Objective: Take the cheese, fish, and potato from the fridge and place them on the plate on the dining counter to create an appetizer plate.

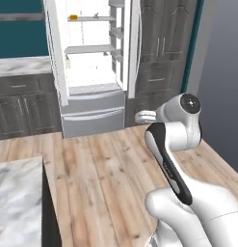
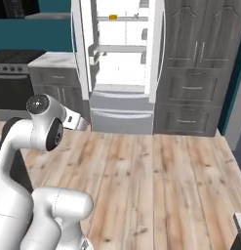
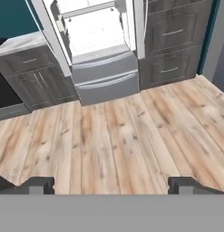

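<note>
You see the fridge (image 1: 91,62) standing open straight ahead, its white interior lit, both doors swung wide. On its upper shelf (image 1: 94,19) sits a small orange-yellow block, the cheese (image 1: 72,17), near the left end of that shelf; in the right base view the same cheese (image 2: 113,17) lies toward the shelf's middle. A lower shelf (image 1: 89,49) shows nothing you can make out. Below the open compartment the two silver freezer drawers (image 1: 93,116) are shut.

Dark grey cabinets (image 2: 195,68) stand flush against the fridge's right side, and a marble-topped cabinet (image 2: 53,68) flanks its left, with the black stove (image 2: 12,80) beyond that.

Between you and the fridge stretches bare wooden floor (image 3: 118,140), open across its whole width. The marble corner of the dining counter (image 1: 17,198) juts in at the lower left of the left base view, its edge close beside the robot's base.

The gripper (image 3: 112,185) points at the floor in front of the drawers, its two fingertips (image 3: 38,185) spread wide apart with nothing between them.
</note>
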You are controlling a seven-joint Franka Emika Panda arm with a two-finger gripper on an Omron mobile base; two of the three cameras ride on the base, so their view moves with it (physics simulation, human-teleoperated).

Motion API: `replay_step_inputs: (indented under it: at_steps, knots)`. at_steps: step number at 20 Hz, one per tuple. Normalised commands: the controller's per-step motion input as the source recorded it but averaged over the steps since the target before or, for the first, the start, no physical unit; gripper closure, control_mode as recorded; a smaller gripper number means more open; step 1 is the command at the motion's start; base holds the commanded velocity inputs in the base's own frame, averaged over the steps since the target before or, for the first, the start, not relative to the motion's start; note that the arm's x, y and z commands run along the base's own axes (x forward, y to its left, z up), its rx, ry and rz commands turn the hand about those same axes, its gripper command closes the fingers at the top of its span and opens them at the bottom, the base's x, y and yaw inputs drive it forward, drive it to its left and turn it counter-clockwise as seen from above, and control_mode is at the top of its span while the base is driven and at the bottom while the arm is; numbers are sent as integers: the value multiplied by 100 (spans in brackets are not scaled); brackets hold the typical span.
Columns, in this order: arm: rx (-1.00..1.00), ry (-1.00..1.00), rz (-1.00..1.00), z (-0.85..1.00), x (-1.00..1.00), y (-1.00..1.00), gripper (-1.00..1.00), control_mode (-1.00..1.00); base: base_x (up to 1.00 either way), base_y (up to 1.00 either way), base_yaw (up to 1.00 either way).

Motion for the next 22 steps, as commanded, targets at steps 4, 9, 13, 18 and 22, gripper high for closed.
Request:
replay_step_inputs:
  at_steps: [4,9,13,18,22]
  knots:
    - [0,0,0,0,0,0,-100,100,100,-19,14]
    - [0,0,0,0,0,0,-100,100,100,-51,10]
    - [0,0,0,0,0,0,-100,100,100,-39,9]
    - [0,0,0,0,0,0,-100,100,100,-9,7]
    - [0,0,0,0,0,0,-100,100,100,-3,5]
